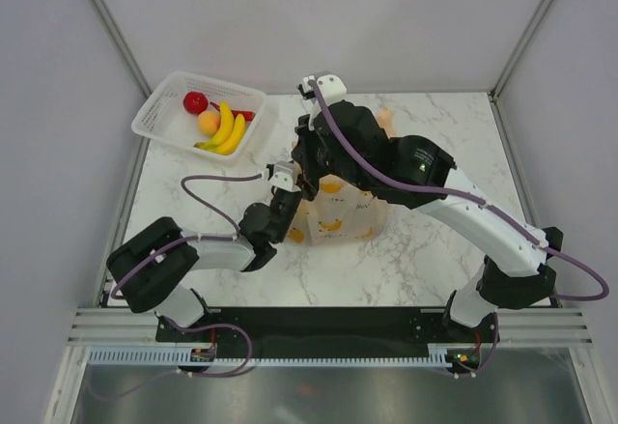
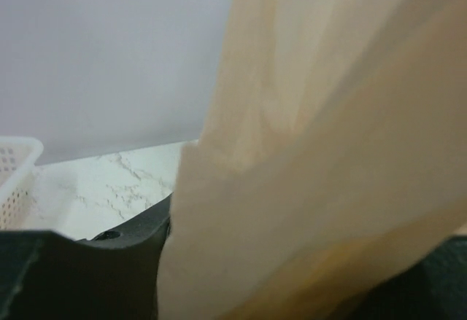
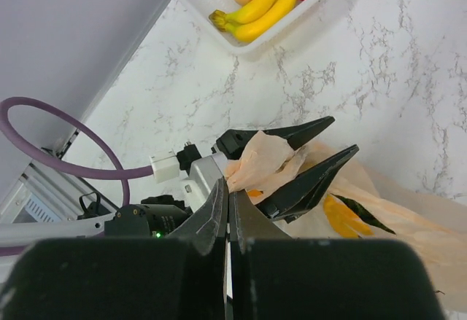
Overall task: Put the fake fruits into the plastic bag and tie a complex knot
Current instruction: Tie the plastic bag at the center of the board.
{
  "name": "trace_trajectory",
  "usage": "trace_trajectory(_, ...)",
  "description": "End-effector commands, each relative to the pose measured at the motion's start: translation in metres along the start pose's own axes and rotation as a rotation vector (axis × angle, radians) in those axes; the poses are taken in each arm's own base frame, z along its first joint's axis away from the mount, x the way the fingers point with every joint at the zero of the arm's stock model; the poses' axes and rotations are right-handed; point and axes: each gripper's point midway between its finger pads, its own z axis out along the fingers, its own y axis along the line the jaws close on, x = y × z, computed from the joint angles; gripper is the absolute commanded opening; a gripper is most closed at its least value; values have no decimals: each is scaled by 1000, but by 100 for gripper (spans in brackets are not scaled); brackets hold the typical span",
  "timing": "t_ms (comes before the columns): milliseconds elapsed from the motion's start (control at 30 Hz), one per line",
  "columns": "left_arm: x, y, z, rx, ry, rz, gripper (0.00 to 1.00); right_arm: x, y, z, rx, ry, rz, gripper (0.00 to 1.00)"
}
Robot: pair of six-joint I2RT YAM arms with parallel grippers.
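The plastic bag [image 1: 338, 216] lies at the table's middle, peach-beige with orange prints. My left gripper [image 3: 344, 133] stands open around a bunched strip of the bag [image 3: 266, 160], one black finger [image 3: 292, 134] above it and one below. In the left wrist view the bag's film [image 2: 328, 152] fills most of the frame. My right gripper [image 3: 228, 200] hangs just above that bunch, shut, its tips at the film's edge. Fake fruits lie in the basket: a red apple [image 1: 195, 102], a peach [image 1: 209, 122], bananas [image 1: 227, 129] and a chili [image 1: 243, 114]. The knot is out of view.
The white lattice basket [image 1: 159, 115] stands at the far left corner of the marble table. The right arm [image 1: 463, 202] reaches across the table from the right, over the bag. Grey walls close in the left, back and right sides.
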Motion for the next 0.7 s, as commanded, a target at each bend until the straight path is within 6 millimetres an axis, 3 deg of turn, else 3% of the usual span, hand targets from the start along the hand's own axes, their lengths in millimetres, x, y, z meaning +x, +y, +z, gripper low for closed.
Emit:
trace_trajectory(0, 50, 13, -19, -67, 109, -23, 48, -55, 15, -26, -73, -170, 66, 0)
trace_trajectory(133, 59, 8, -28, -56, 118, -10, 47, -54, 10, -23, -53, -172, 64, 0)
trace_trajectory(367, 44, 2, -26, -47, 123, 48, 2, -48, 1, -20, -37, -155, 48, 0)
trace_trajectory(467, 35, 2, -23, -55, 146, 45, 2, -45, -4, -21, -33, -153, 24, 14)
trace_trajectory(500, 33, 4, -21, -66, 150, 39, 2, -44, -6, -23, -34, -157, 10, 29)
trace_trajectory(533, 35, 5, -23, -73, 189, 52, 2, -48, -9, -26, -25, -180, 0, 36)
trace_trajectory(667, 26, 4, -19, -96, 221, -10, 2, -54, -44, -58, 65, -261, -33, 55)
